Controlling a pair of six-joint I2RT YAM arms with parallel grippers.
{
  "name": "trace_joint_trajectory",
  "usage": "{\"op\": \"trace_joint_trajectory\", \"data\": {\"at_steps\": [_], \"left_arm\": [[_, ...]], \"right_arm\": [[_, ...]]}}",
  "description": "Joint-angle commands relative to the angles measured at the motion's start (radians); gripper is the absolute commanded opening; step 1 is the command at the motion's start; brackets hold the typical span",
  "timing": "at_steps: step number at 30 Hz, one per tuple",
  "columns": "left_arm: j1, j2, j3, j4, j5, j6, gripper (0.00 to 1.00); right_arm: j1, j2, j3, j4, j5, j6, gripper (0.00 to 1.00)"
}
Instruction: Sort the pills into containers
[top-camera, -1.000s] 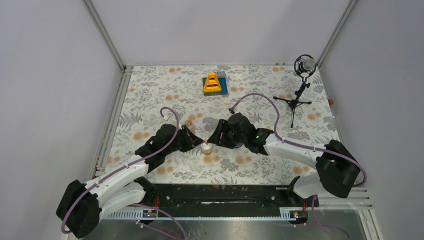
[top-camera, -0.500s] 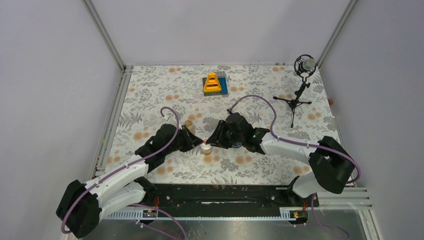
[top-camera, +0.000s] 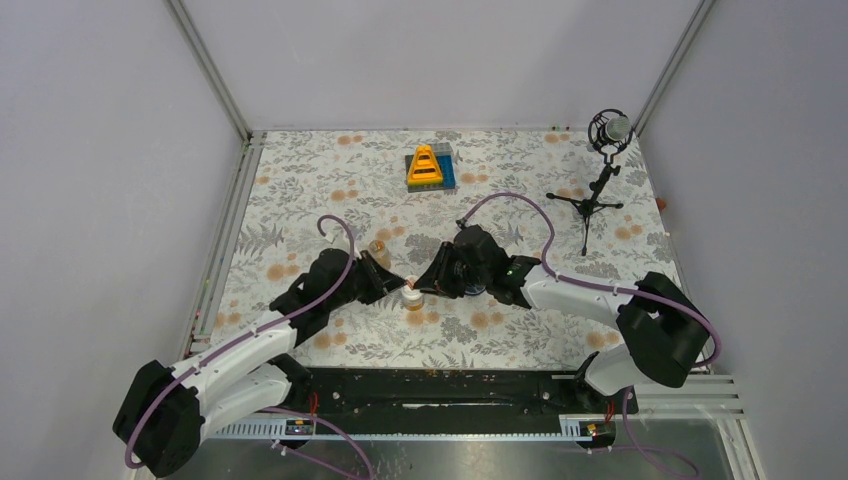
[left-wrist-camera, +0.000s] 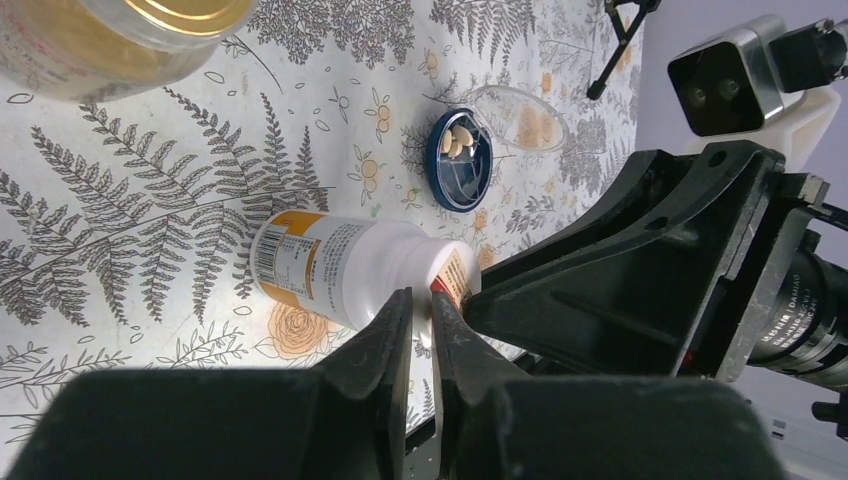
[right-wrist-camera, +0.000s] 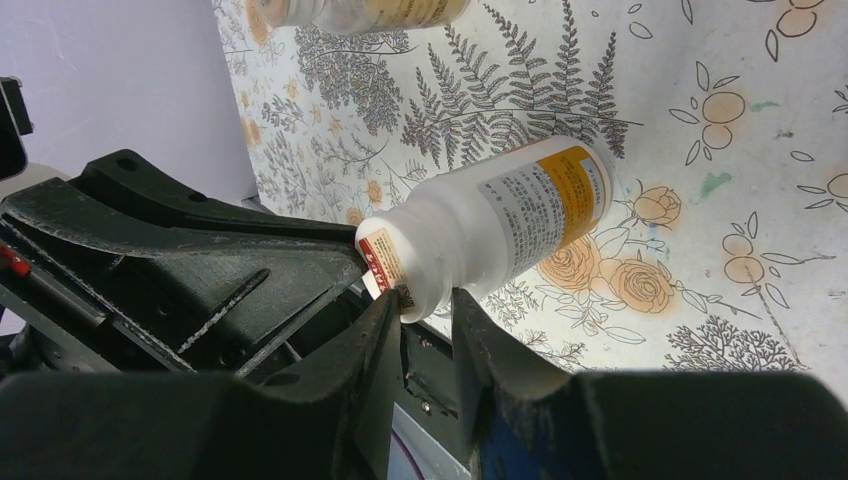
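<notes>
Right arm (top-camera: 575, 290) edged inward since earlier | white bottle (right-wrist-camera: 500, 235) standing upright mid-table | right gripper (right-wrist-camera: 425, 315) closing at its top end | left gripper (left-wrist-camera: 420, 320) jaws nearly pressed together at its top end, hold unclear | likely light, slick plastic; hold neck

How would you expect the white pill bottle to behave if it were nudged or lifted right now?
The white bottle, a smooth cylinder standing upright, would probably slide or tip rather than roll. It looks like rigid plastic, so likely stiff, not crushable. The right gripper straddles only its cap end, so lifted there it might pivot or slip.
</notes>
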Motion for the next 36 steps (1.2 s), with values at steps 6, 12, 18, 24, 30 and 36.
{"op": "trace_joint_trajectory", "data": {"at_steps": [6, 12, 18, 24, 30, 36], "left_arm": [[-0.008, -0.002, -0.053, 0.038, 0.093, -0.050, 0.02], [-0.008, -0.002, -0.053, 0.040, 0.114, -0.065, 0.00], [-0.008, -0.002, -0.042, 0.039, 0.137, -0.072, 0.00], [-0.008, 0.020, -0.026, 0.037, 0.130, -0.069, 0.00], [-0.007, 0.025, -0.020, 0.010, 0.085, -0.054, 0.00], [-0.007, 0.029, 0.000, -0.041, 0.036, -0.028, 0.06]], "right_arm": [[-0.009, 0.039, 0.029, 0.094, -0.037, 0.018, 0.26], [-0.046, 0.074, 0.080, 0.043, -0.115, -0.088, 0.27], [-0.087, 0.124, 0.183, -0.096, -0.199, -0.309, 0.28], [-0.092, 0.139, 0.257, -0.202, -0.205, -0.413, 0.31], [-0.092, 0.119, 0.265, -0.224, -0.199, -0.368, 0.39], [-0.093, 0.089, 0.259, -0.242, -0.180, -0.347, 0.43]]}}
